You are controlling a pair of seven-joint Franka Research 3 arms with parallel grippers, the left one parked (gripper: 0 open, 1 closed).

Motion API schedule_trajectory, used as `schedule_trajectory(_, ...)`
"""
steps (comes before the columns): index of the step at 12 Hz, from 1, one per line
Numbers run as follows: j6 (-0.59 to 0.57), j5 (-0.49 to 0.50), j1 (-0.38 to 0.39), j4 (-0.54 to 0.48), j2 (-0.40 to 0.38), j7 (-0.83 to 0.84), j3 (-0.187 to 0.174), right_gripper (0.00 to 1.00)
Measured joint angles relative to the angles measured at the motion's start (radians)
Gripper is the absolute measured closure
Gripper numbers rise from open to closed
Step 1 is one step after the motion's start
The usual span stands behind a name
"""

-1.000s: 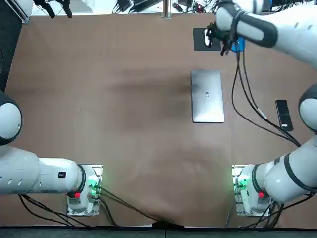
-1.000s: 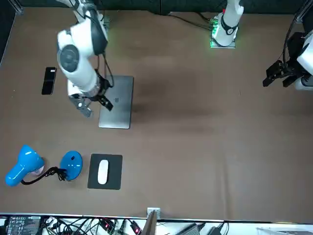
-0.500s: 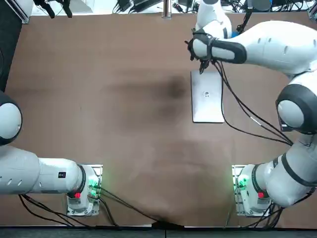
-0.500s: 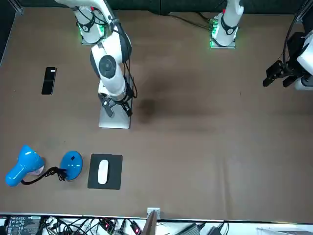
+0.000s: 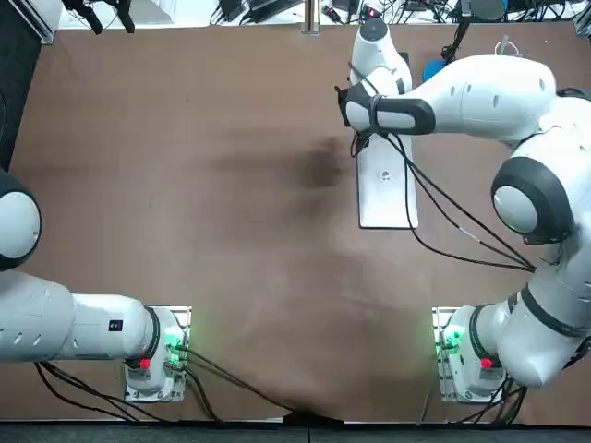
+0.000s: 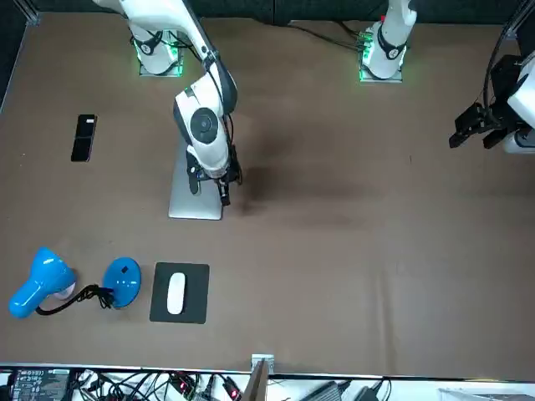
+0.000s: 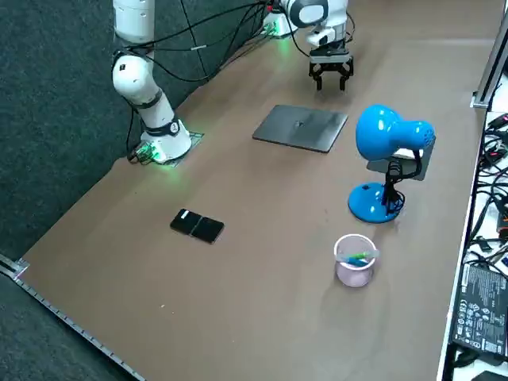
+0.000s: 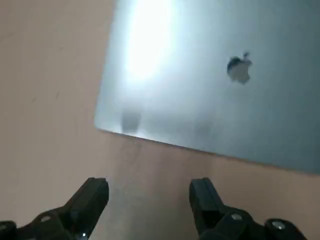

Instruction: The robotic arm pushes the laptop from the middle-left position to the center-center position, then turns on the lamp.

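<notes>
A closed silver laptop point(image 5: 388, 189) lies flat on a brown table point(image 5: 231, 231), to the right of the table's centre from the robot's own side and about midway between the near and far edges. Its lid faces up, with a logo in the middle.

The right gripper point(image 7: 330, 83) is low over the table just beside the laptop's left long edge, near the far corner. Its two fingers point(image 8: 95, 194) are spread wide, and only bare tabletop shows between them. Neither finger touches the laptop's edge. The white right arm reaches out over the laptop from its base point(image 5: 457, 346), which glows green at the near edge.

Beyond the laptop, toward the table's far right, stands a blue desk lamp point(image 7: 385, 131) on a round blue base. Beside the lamp, a white mouse point(image 6: 175, 294) sits on a black mouse pad point(image 6: 196, 301). A pale cup point(image 7: 354, 266) with something blue-green in it stands near the lamp base. A black phone point(image 7: 197, 226) lies flat near the right edge, well apart from the laptop.

Dark carpet point(image 7: 48, 119) lies around the table. Cables point(image 6: 167, 386) and electronics run along the table's far side.
</notes>
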Motion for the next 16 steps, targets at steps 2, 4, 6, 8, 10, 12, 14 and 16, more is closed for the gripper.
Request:
schedule_trajectory(2, 0.042, 0.0, 0.007, 0.0, 0.035, 0.185, 0.0, 0.0)
schedule_trajectory(4, 0.096, 0.0, 0.016, -0.012, 0.053, 0.257, 0.0, 0.0)
schedule_trajectory(6, 0.195, 0.0, 0.02, -0.06, 0.064, 0.299, 0.0, 0.0)
schedule_trajectory(8, 0.261, 0.0, 0.024, -0.109, 0.071, 0.318, 0.0, 0.0)
schedule_trajectory(10, 0.278, 0.0, 0.028, -0.135, 0.071, 0.331, 0.0, 0.0)
schedule_trajectory(12, 0.284, 0.0, 0.034, -0.15, 0.071, 0.34, 0.0, 0.0)
schedule_trajectory(14, 0.294, 0.0, 0.044, -0.166, 0.069, 0.346, 0.0, 0.0)
schedule_trajectory(16, 0.319, 0.0, 0.053, -0.188, 0.066, 0.351, 0.0, 0.0)
